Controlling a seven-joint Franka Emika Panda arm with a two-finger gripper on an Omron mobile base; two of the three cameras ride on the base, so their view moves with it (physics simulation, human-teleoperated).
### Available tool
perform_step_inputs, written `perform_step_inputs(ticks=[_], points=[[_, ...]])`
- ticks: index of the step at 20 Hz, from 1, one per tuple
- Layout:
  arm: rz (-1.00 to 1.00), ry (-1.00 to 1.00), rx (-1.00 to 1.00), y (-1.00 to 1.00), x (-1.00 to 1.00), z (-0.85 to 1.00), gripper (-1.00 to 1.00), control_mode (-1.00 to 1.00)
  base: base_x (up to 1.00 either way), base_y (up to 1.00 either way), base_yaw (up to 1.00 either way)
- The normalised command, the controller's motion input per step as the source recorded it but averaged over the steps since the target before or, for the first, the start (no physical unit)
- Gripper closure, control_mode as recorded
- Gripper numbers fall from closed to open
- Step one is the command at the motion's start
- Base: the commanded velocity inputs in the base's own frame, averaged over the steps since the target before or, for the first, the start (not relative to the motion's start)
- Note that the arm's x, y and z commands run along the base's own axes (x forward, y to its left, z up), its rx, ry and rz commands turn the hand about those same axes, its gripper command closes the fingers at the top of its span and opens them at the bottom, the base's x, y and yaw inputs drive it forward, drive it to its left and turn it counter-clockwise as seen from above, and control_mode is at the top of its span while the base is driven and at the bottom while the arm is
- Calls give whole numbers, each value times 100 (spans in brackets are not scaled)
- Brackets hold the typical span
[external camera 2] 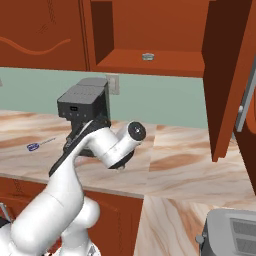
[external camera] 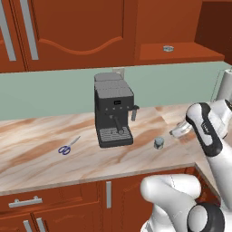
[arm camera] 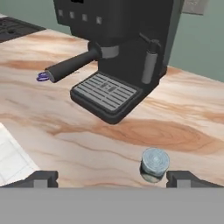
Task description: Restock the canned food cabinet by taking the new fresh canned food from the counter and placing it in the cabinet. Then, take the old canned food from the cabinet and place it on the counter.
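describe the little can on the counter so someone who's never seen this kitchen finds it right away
Start at the black espresso machine standing on the marbled counter against the green wall. Just to its right and nearer the counter's front edge stands a small upright can with a bluish-grey label and pale rim. Unlike the flat silver tin up in the open cabinet niche, it is about as tall as wide.

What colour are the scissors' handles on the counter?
Blue; the scissors show best in the left base view.
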Motion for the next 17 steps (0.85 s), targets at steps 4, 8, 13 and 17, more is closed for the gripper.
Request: perform_step_inputs(ticks=[4, 8, 13, 17], points=[[0, -2, -2, 9, -100, 98, -100, -100, 0, 0, 0], [0, -8, -14, 38, -100, 66, -100, -100, 0, 0, 0], [-3, -33, -33, 88, -100, 13, -100, -100, 0, 0, 0], [-6, -24, -4, 7, -43, 0, -100, -100, 0, 0, 0]])
